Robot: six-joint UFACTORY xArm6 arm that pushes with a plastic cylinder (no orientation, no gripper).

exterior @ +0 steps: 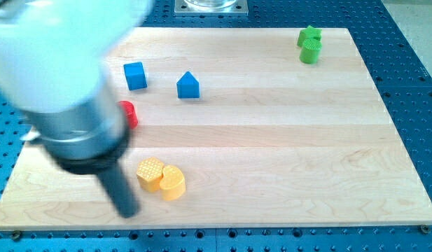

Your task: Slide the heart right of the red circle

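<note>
Tip (127,212): lower end of the dark rod, at about 7 o'clock on the desk, just at 7 to 8 o'clock of the yellow pair, close but seemingly not touching.
Gripper: none fitted, so no apart or together state to tell; only the rod.
Arm body (54,77): large blurred white and grey bulk filling the 10 o'clock part of the view.
Yellow heart (173,183): low on the desk, touching the yellow hexagon at its 10 o'clock side.
Yellow hexagon (150,173): between tip and heart.
Red circle (129,114): partly hidden behind the arm body, at 11 o'clock of the heart, well apart.
Blue cube (135,75): at 12 o'clock of the red circle.
Blue house-shaped block (188,86): near the cube, at its 3 o'clock.
Green blocks (310,45): two touching, at the desk's 1 o'clock corner; shapes unclear.
Desk (286,140): pale wooden board on a blue perforated base.
</note>
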